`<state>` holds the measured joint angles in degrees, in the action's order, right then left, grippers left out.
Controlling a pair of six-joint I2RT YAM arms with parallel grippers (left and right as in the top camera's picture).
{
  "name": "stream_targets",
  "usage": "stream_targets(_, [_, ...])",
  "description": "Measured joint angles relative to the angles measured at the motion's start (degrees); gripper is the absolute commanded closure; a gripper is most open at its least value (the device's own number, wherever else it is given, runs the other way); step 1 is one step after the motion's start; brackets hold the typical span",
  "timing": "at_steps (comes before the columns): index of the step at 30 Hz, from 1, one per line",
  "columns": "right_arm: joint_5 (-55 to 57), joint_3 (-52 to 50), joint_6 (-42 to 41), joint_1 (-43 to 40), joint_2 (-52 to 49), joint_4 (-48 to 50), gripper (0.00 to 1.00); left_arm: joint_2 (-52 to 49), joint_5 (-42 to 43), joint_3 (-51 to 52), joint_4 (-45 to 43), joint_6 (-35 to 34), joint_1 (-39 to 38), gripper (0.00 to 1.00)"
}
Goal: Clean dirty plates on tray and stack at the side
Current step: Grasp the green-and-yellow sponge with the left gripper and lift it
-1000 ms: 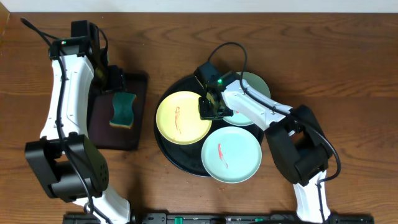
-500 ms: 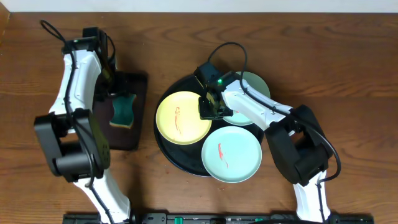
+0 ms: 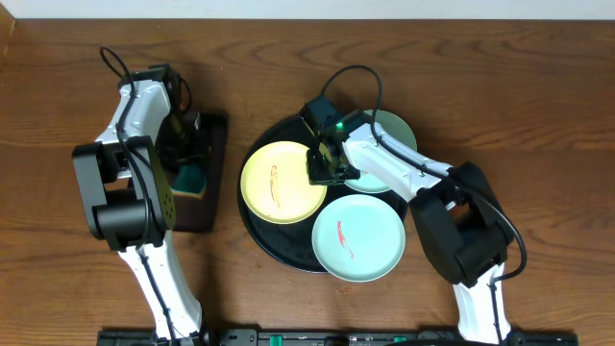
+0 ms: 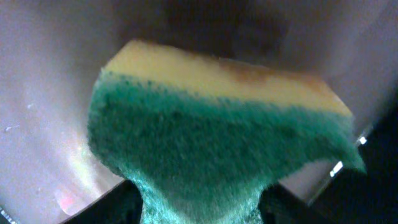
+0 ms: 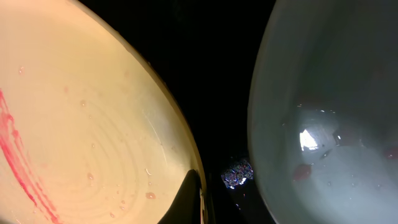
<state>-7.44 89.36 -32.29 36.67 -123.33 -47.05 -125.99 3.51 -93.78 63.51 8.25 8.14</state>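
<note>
Overhead view of a wooden table. At the left, the left gripper (image 3: 184,159) hangs over a sponge (image 3: 190,180) lying on a small tray (image 3: 204,210). The sponge is directly beneath it, green scrub face toward the wrist camera, and its long axis seems to run near to far. Whether the jaws have hold of it cannot be told. To the right, well apart from that gripper, a round black tray (image 3: 274,240) holds three plates lying flat. A yellow plate (image 3: 283,181) sits at its left, with a red smear running near to far. One mint plate (image 3: 399,135) is far right, and another, also smeared, is near. Being round, the plates have no long axis. The right gripper (image 3: 325,171), closed, rests at the yellow plate's right rim. The right arm is therefore nearer the plates and the left arm nearer the sponge. The coming move looks like gripping the sponge, then carrying it right.
</note>
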Motion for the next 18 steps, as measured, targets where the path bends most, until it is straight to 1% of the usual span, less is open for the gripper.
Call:
stream_targets(4, [0.0, 0.0, 0.0, 0.0, 0.0, 0.0, 0.99, -0.5, 0.0, 0.0, -1.1, 0.5, 0.1, 0.85])
stream_targets(7, [0.0, 0.0, 0.0, 0.0, 0.0, 0.0, 0.99, -0.5, 0.0, 0.0, -1.7, 0.7, 0.1, 0.92])
stream_targets(18, [0.0, 0.0, 0.0, 0.0, 0.0, 0.1, 0.99, 0.3, 0.0, 0.0, -1.7, 0.7, 0.1, 0.93])
